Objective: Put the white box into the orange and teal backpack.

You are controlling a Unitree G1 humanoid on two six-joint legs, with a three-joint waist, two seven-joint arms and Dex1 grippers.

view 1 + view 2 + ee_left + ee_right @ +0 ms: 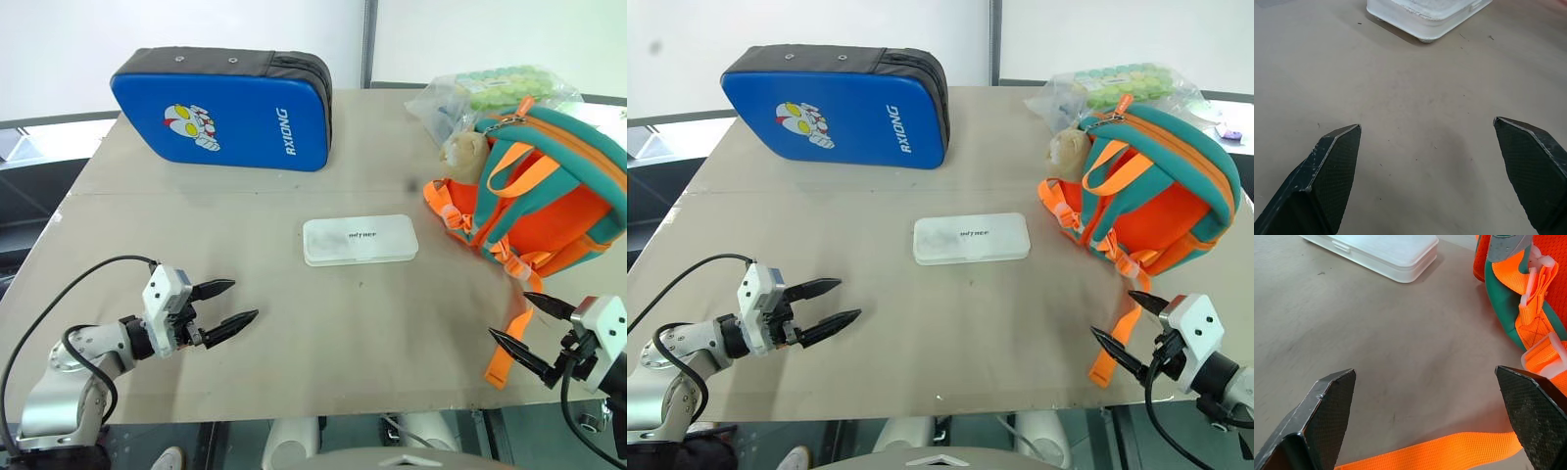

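Note:
The white box (360, 240) lies flat in the middle of the table, with small dark lettering on its lid; its near edge also shows in the left wrist view (1425, 14) and the right wrist view (1386, 254). The orange and teal backpack (549, 191) lies at the right, a beige plush charm (463, 154) by its top. My left gripper (227, 304) hovers open over bare table at the near left, well short of the box. My right gripper (534, 323) stands open at the near right, beside a loose orange strap (505, 357).
A big blue padded case (225, 108) with a cartoon stands at the back left. Behind the backpack lies a clear bag of green items (495, 90). The table's front edge (294, 416) runs just below both grippers. Bare tabletop lies between the grippers and the box.

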